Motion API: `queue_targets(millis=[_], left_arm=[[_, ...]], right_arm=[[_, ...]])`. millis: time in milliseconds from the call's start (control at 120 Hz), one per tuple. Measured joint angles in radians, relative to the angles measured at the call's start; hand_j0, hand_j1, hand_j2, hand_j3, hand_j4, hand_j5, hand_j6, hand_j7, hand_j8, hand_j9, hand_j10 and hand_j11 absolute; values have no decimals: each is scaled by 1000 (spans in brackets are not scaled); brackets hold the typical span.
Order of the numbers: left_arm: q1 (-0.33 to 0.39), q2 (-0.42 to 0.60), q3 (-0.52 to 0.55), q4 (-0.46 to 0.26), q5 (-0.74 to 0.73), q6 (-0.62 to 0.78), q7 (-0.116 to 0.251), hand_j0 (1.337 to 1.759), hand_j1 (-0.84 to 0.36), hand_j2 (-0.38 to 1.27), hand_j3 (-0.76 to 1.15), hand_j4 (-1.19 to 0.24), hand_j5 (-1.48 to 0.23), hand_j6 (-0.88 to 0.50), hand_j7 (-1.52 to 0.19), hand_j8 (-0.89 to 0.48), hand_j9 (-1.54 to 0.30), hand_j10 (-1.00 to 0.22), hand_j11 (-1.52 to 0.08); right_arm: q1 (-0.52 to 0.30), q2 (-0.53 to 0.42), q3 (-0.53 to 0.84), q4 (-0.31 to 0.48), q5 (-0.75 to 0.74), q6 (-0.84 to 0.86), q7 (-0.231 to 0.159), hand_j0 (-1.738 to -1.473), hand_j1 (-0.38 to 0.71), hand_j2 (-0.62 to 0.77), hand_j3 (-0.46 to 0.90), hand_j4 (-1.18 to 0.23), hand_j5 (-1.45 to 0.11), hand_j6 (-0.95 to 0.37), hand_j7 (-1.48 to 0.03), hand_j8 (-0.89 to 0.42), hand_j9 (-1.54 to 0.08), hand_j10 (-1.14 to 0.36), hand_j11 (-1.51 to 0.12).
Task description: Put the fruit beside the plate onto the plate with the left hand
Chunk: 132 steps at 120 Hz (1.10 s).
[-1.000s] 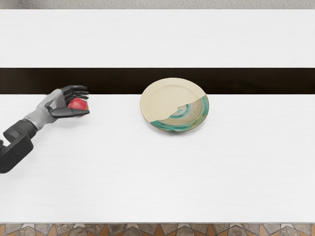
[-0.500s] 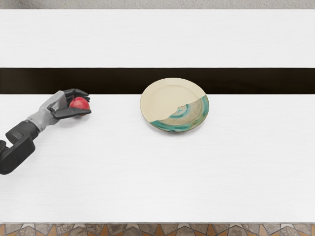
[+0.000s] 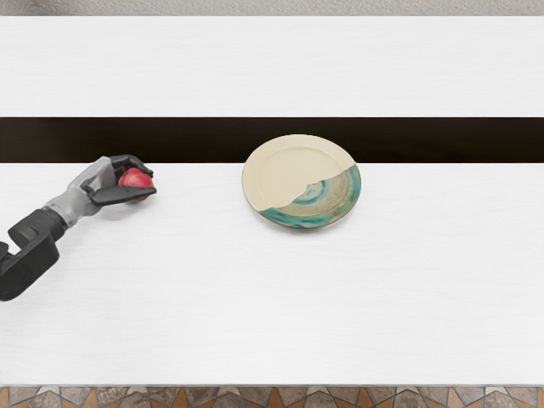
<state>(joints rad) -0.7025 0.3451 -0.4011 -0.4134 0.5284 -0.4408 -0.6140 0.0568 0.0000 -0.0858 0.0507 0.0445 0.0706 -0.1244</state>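
Observation:
A small red fruit (image 3: pixel 135 178) sits at the table's left, well to the left of the plate. My left hand (image 3: pixel 121 178) is shut on the fruit, black fingers curled over its top and the thumb beneath it. The black forearm runs down to the picture's left edge. The round plate (image 3: pixel 289 170), cream with a teal glazed patch at its lower right, lies at the table's middle with nothing on it. The right arm is out of view.
A dark gap (image 3: pixel 408 140) runs across behind the plate, between the near white table (image 3: pixel 297 289) and a far white surface (image 3: pixel 272 68). A patterned floor shows below the table's front edge.
The fingers have closed tighter around the red fruit, and the hand has shifted slightly. Fruit and plate stay where they were.

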Motion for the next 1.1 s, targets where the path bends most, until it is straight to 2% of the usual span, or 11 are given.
queue_targets(millis=[200,383,558,692,783,925,1100], left_arm=[[-43,5,-51,-49,9,-101,3,1641,-379,155,0,-770,-1071,-459,-1082,-286,-1093,-370,-1027],[-96,-5,-74,-176,17,-152,3,1640,-377,154,0,-789,-1060,-468,-1080,-287,-1096,-368,-1077],[-164,-129,-72,-234,92,-158,3,1639,-381,156,0,-793,-1067,-462,-1089,-282,-1107,-360,-1099],[-179,-229,-66,-240,164,-155,4,1639,-378,154,0,-793,-1078,-463,-1099,-279,-1114,-358,-1108],[-185,-297,-38,-214,195,-131,4,1638,-377,152,0,-796,-1075,-468,-1099,-283,-1115,-362,-1110],[-205,-313,-2,-163,215,-43,4,1637,-379,151,0,-797,-1078,-464,-1104,-280,-1119,-359,-1117],[-210,-341,32,-135,219,95,4,1636,-380,153,0,-795,-1082,-459,-1108,-277,-1123,-359,-1122]], right_arm=[[0,0,0,0,0,0,0,-1658,-349,0,0,-1,0,-1,0,0,0,0,0],[0,0,0,0,0,0,0,-1658,-349,0,0,-1,0,-1,0,0,0,0,0],[0,0,0,0,0,0,0,-1658,-349,0,0,-1,0,-1,0,0,0,0,0],[0,0,0,0,0,0,0,-1658,-349,0,0,-1,0,-1,0,-1,0,0,0],[0,0,0,0,0,0,0,-1658,-349,0,0,-1,0,-1,0,-1,0,0,0],[0,0,0,0,0,0,0,-1658,-349,0,0,-1,0,-1,0,0,0,0,0],[0,0,0,0,0,0,0,-1658,-349,0,0,-1,0,-1,0,0,0,0,0]])
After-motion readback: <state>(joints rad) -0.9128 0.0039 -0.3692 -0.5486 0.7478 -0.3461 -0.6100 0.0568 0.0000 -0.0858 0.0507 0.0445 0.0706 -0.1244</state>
